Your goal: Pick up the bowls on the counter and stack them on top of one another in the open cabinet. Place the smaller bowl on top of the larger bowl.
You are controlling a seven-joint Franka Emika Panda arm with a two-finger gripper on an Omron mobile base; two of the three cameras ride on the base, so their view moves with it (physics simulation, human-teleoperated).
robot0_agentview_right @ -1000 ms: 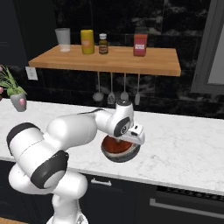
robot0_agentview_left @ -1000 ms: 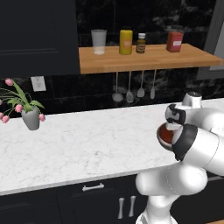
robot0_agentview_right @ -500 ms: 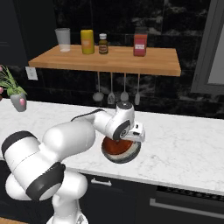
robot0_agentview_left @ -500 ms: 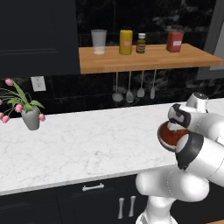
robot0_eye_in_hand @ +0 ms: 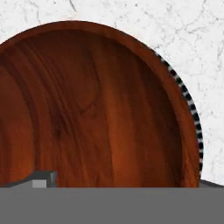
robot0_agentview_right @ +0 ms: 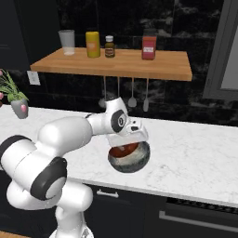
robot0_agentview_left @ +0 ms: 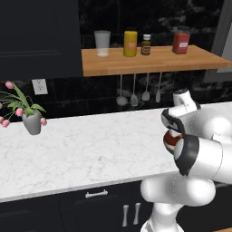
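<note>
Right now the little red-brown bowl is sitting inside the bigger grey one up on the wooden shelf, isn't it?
Not on the shelf. Only one bowl is in view, red-brown inside and grey outside, and the right base view shows it down at the counter, under the gripper. The open cabinet holds only a cup, jars and a box.

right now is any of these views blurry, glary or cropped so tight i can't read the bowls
Hand view: very close, the bowl is sharp but cut off at the left edge, with a soft sheen; just a ribbed sliver of its outside shows. Right base view: even light, no glare; one bowl is readable under the gripper. Left base view: the arm covers most of it.
</note>
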